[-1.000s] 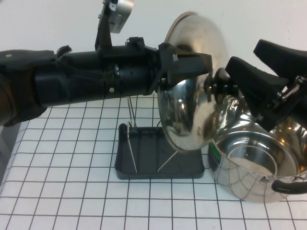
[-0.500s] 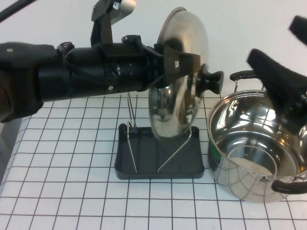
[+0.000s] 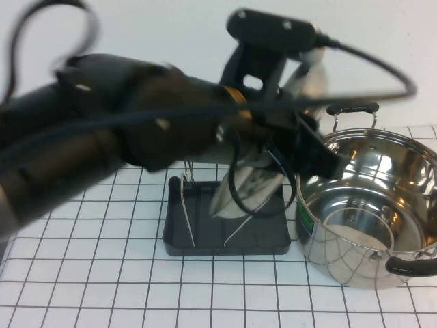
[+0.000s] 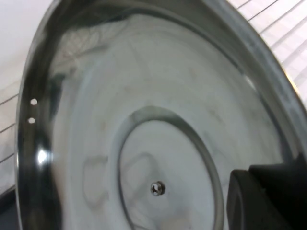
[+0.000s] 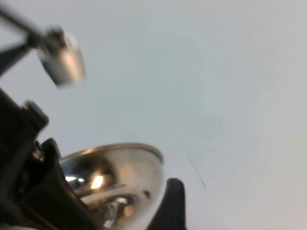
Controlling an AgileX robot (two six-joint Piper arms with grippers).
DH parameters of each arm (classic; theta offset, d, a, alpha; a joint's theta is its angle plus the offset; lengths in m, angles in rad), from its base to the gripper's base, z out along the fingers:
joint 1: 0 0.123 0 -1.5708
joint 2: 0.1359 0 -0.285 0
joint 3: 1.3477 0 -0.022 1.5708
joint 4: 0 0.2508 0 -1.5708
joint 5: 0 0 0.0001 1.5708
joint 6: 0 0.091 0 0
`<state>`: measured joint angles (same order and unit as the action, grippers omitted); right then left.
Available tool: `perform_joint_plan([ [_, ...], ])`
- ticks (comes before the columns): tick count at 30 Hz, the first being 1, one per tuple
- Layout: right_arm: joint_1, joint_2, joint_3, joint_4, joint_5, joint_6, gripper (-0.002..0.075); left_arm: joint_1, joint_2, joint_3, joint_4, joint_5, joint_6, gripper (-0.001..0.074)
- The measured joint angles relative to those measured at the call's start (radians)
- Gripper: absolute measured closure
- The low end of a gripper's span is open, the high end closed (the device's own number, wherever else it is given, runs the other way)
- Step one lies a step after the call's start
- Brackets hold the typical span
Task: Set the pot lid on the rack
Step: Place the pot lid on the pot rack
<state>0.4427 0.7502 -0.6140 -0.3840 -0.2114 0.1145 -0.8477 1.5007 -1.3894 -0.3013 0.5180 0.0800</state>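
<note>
The pot lid (image 3: 251,183) is a shiny steel dome standing on edge over the rack (image 3: 205,236), a black tray with wire loops. Its lower edge is down between the loops; I cannot tell whether it rests there. My left gripper (image 3: 307,140) is shut on the lid's rim, and its arm hides the middle of the lid and the knob. The left wrist view is filled by the lid's underside (image 4: 144,143), with one black finger (image 4: 273,201) over the rim. My right gripper is outside the high view; one of its fingers (image 5: 173,206) shows beside the lid (image 5: 120,177), open and empty.
The deep steel pot (image 3: 369,212) with black loop handles stands right of the rack, close to the left gripper's finger. The table has a white cloth with a black grid (image 3: 89,273). A white wall is behind.
The left arm has swung right and down, lowering the lid from above the rack into the wire loops. The right gripper, which was near the knob, has left the high view.
</note>
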Motion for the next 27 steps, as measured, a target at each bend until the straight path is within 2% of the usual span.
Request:
perform_joint_plan([
  [3, 0.0, -0.021, 0.0, 0.002, 0.053, 0.0, 0.0083, -0.051, 0.044, -0.011, 0.391, 0.028, -0.321, 0.064],
  [6, 0.0, -0.029, 0.0, 0.004, 0.102, 0.0, 0.0083, -0.071, 0.073, -0.011, 0.617, 0.019, -0.539, 0.064],
  [8, 0.0, -0.029, 0.0, 0.004, 0.134, 0.0, 0.0083, -0.076, 0.077, -0.013, 0.697, 0.0, -0.624, 0.064],
  [12, 0.0, -0.029, 0.002, 0.004, 0.172, 0.0, 0.0083, -0.076, 0.085, -0.018, 0.78, -0.051, -0.705, 0.064],
  [17, 0.0, -0.029, 0.002, 0.002, 0.179, -0.002, 0.0083, -0.076, 0.12, -0.018, 0.789, -0.122, -0.774, 0.064],
  [27, 0.0, -0.029, 0.004, -0.009, 0.191, -0.004, 0.0083, -0.076, 0.17, -0.018, 0.838, -0.109, -0.817, 0.064],
])
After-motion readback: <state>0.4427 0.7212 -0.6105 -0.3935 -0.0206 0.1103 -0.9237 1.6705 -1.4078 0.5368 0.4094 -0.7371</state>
